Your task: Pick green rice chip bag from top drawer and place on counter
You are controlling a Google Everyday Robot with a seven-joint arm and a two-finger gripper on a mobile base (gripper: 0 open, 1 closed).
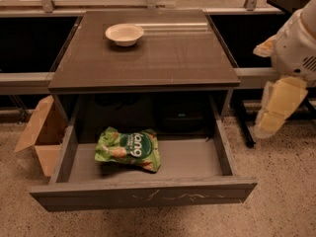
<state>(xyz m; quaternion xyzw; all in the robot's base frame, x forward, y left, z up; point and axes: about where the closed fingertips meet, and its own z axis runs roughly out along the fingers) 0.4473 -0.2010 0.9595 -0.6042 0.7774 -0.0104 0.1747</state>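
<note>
The green rice chip bag (129,149) lies flat on the bottom of the open top drawer (187,159), left of its middle, logo up. The drawer's scratched front panel (143,196) is pulled out toward me. The counter (148,58) is the dark glossy top of the grey cabinet above the drawer. My gripper (276,110), pale yellow fingers hanging below a white arm (296,48), is at the right edge of the camera view, beside the cabinet's right side. It is well apart from the bag and the drawer, higher than the counter, and holds nothing.
A white bowl (124,34) stands on the counter at the back left. An open cardboard box (42,132) sits on the speckled floor left of the cabinet. Low dark shelving and a metal rail run behind. A dark table leg (242,122) stands right of the cabinet.
</note>
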